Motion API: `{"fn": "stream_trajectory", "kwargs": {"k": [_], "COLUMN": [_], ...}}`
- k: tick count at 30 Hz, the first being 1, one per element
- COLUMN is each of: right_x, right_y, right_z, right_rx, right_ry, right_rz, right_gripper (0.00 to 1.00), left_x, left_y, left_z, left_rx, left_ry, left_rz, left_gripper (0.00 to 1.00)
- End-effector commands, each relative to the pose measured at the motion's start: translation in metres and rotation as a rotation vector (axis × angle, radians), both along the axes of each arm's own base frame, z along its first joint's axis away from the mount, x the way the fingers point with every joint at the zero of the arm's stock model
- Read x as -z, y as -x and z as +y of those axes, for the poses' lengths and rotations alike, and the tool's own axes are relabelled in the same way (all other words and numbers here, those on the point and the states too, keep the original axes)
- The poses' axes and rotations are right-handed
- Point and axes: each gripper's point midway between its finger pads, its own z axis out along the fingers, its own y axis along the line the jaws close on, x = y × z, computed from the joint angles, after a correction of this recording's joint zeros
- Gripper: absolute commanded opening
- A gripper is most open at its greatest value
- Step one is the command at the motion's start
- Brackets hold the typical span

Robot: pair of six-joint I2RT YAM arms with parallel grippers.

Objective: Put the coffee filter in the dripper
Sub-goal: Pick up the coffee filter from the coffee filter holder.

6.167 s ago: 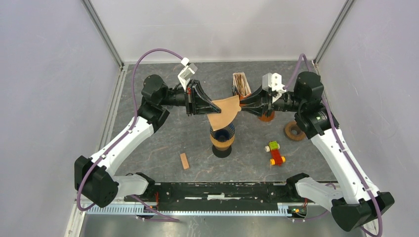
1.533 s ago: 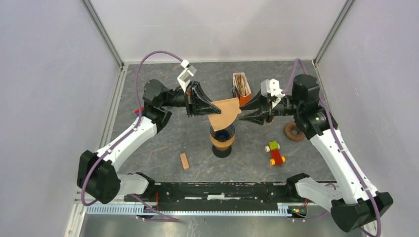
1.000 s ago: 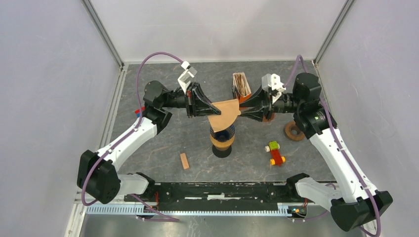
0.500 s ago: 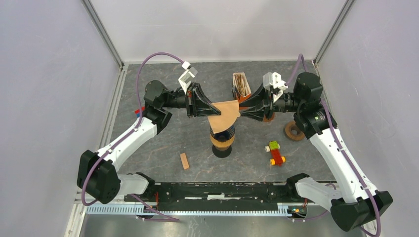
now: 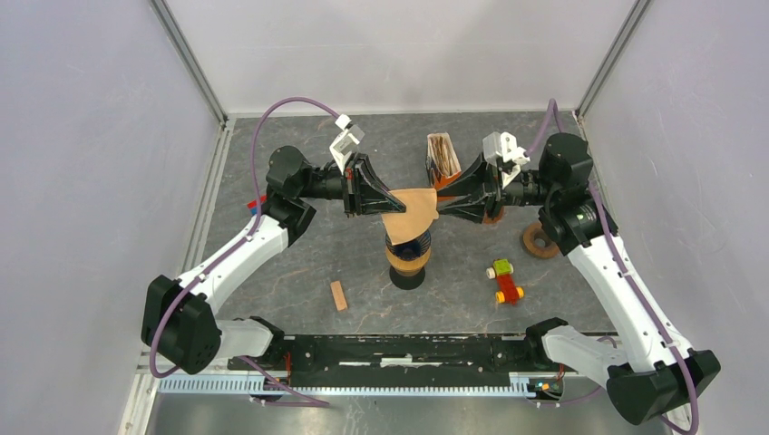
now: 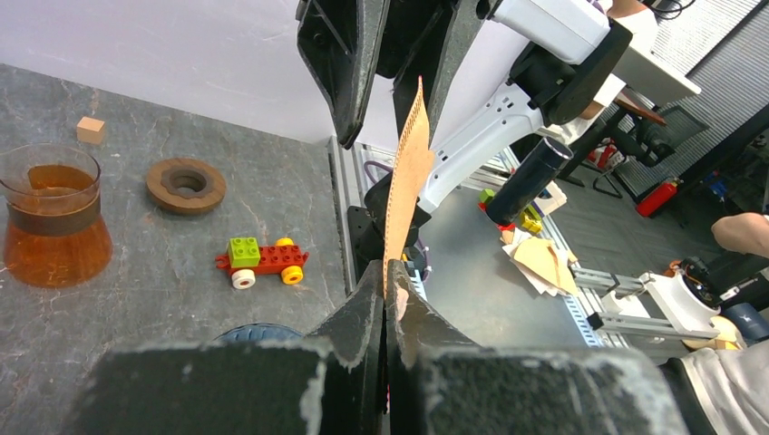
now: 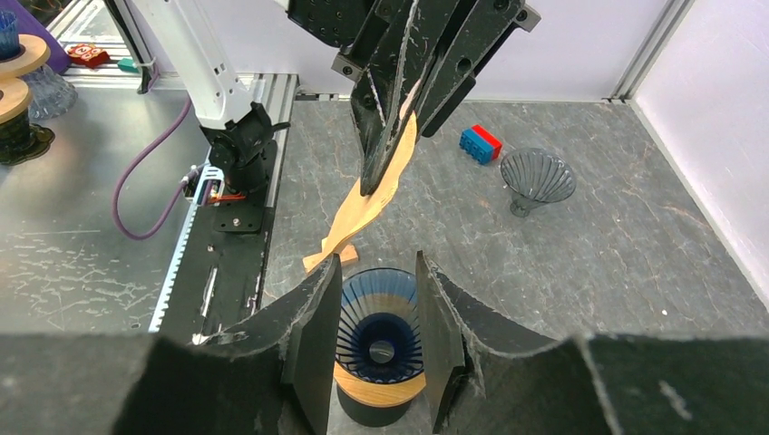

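The brown paper coffee filter [image 5: 413, 213] hangs in the air over the blue ribbed dripper [image 5: 408, 249], which stands on a wooden base. My left gripper [image 5: 388, 198] is shut on the filter's left edge. In the left wrist view the filter [image 6: 403, 181] stands edge-on out of the pinched fingertips of that gripper [image 6: 387, 270]. My right gripper [image 5: 440, 201] is open at the filter's right edge, one jaw beside it. The right wrist view looks past the right gripper [image 7: 379, 340] into the dripper [image 7: 381, 331], with the filter [image 7: 372, 195] curling down above it.
A carafe of orange liquid [image 6: 54, 217], a wooden ring [image 5: 540, 240] and a toy brick car [image 5: 505, 281] are to the right. A box of filters [image 5: 442, 156] stands behind, a wood block [image 5: 338, 294] in front. A clear glass dripper [image 7: 537, 178] and a blue-red brick [image 7: 481, 142] lie left.
My right gripper has stayed at the filter's right edge and opened wider. The left gripper has kept its hold with the filter over the dripper.
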Motion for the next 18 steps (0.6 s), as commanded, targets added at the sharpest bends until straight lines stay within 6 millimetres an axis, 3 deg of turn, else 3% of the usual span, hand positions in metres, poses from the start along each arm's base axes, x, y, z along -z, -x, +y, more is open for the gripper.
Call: {"fn": "stream_trajectory", "kwargs": {"k": [1,18], "right_x": [0.0005,0.0071], "right_y": [0.0032,0.0094], "right_z": [-0.0004,0.0007], "right_rx": [-0.014,-0.045], "right_ry": [-0.008,-0.023], "right_rz": [-0.005,0.03], "right_gripper": [0.42,0.43], "left_x": [-0.0102,-0.0061], "left_y": [0.0036,-0.0018], "left_z": [0.0031,0.0018], "left_rx": [0.001,-0.017], "left_ry": [0.022,0.01], "left_rz": [-0.082,-0.093], "left_gripper": [0.02,0.02]}}
